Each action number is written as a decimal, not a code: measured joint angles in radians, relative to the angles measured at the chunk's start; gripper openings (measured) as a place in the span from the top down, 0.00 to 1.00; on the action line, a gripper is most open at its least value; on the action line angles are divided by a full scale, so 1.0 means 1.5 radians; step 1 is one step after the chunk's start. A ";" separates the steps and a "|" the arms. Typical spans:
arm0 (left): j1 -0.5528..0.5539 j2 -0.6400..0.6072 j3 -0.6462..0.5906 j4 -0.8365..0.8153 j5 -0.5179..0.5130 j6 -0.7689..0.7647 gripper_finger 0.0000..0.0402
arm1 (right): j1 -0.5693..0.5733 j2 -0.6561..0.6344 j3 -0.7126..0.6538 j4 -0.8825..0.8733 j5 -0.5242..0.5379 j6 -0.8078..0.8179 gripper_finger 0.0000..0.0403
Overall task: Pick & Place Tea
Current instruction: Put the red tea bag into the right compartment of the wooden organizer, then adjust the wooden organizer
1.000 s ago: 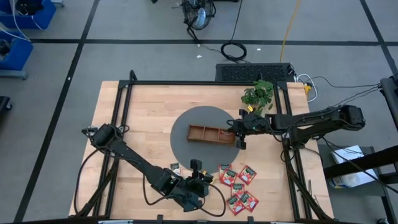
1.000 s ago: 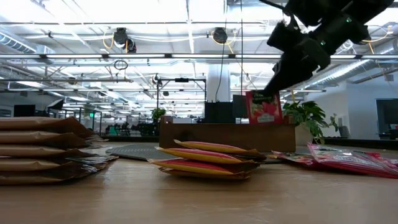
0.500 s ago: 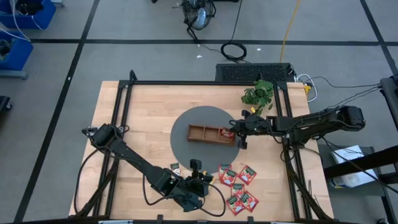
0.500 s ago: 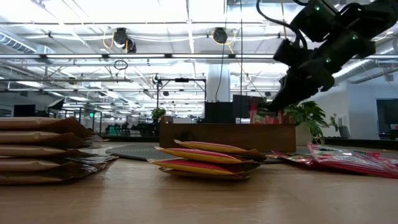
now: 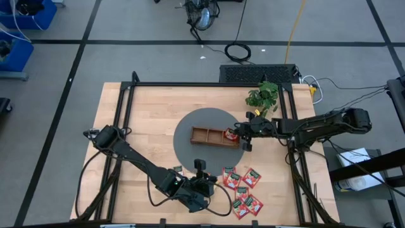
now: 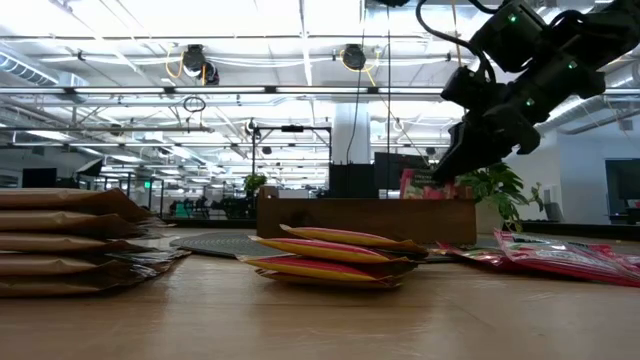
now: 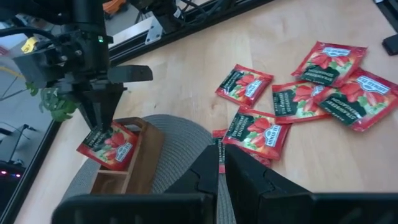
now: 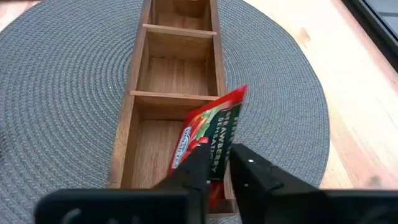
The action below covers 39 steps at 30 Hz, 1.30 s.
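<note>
Resting tilted in the end compartment of the wooden tray: one red tea sachet, its upper edge between the fingers of the right gripper; whether they pinch it or have let go cannot be told. Tray sits on a round grey woven mat. Loose red sachets lie scattered on the table. Left gripper hovers near them, fingers narrow, holding nothing.
</note>
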 joint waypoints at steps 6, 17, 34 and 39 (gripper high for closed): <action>0.008 0.000 0.000 0.001 0.000 -0.002 0.91 | -0.001 -0.008 0.000 0.014 0.021 -0.002 0.69; 0.008 0.000 0.000 -0.006 -0.001 0.007 0.91 | 0.049 -0.061 0.000 0.014 -0.035 -0.021 0.67; 0.023 -0.077 -0.149 -0.273 -0.221 -0.469 0.91 | 0.303 -0.038 -0.013 0.006 0.087 0.085 0.98; 0.050 -0.133 -0.260 -0.217 -0.176 -0.558 0.91 | 0.296 -0.038 -0.100 0.159 0.105 0.085 1.00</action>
